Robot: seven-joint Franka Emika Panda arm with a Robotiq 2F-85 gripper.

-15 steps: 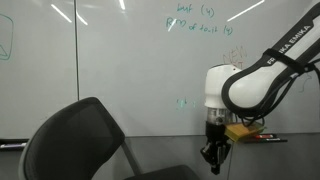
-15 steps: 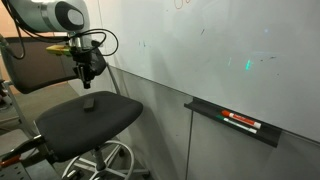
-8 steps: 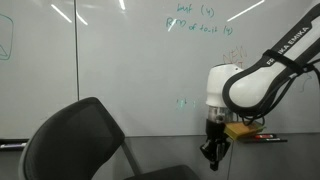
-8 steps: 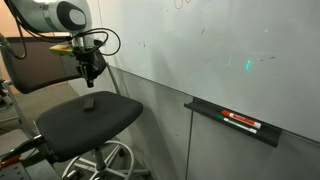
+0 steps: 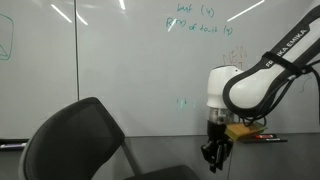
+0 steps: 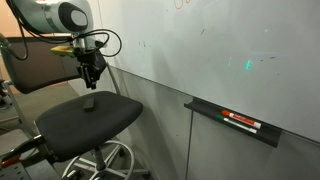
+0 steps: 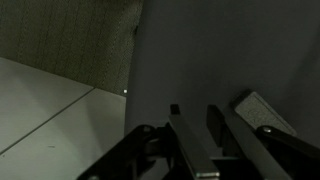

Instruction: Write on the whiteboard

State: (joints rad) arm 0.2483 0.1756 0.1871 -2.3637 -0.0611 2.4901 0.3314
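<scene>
The whiteboard (image 5: 110, 70) fills the wall in both exterior views (image 6: 220, 50), with teal-green handwriting (image 5: 200, 25) near its top. My gripper (image 6: 90, 80) (image 5: 213, 160) hangs fingers-down over the seat of a black office chair (image 6: 85, 118), away from the board's surface; an exterior view shows it low beside the chair. In the dark wrist view the gripper (image 7: 205, 120) has its two fingers a little apart with nothing between them. A small dark block (image 6: 88, 101) lies on the seat just below the fingertips.
A narrow tray ledge (image 6: 205, 108) on the wall below the board holds a red marker (image 6: 240, 122). The chair's backrest (image 5: 70, 140) fills the foreground of an exterior view. A pale grey rectangle (image 7: 262, 108) shows beside the fingers in the wrist view.
The arm has barely moved over the chair seat. The fingers look slightly further apart than before.
</scene>
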